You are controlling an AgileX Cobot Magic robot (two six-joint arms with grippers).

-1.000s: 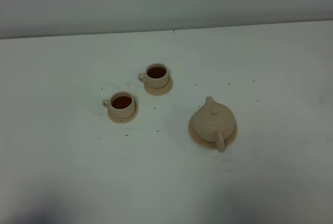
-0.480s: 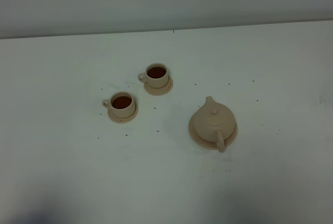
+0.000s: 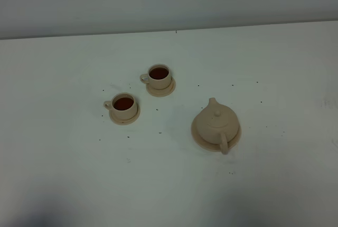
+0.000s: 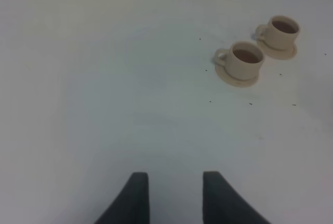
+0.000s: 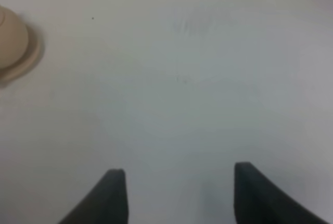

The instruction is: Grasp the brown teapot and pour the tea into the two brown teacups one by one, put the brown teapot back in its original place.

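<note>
The brown teapot (image 3: pixel 216 125) stands on its wide tan saucer (image 3: pixel 199 141) right of centre, handle toward the front, spout toward the back. Two brown teacups on small saucers hold dark tea: one at the back (image 3: pixel 159 76), one nearer the front left (image 3: pixel 123 105). Both cups show in the left wrist view (image 4: pixel 245 60) (image 4: pixel 281 30). My left gripper (image 4: pixel 170 182) is open and empty, well away from the cups. My right gripper (image 5: pixel 177 179) is open and empty; the teapot's edge (image 5: pixel 11 40) shows far off at that view's side. Neither gripper shows in the high view.
The white table (image 3: pixel 63 158) carries small dark specks around the cups and teapot. Its back edge (image 3: pixel 176 30) meets a pale wall.
</note>
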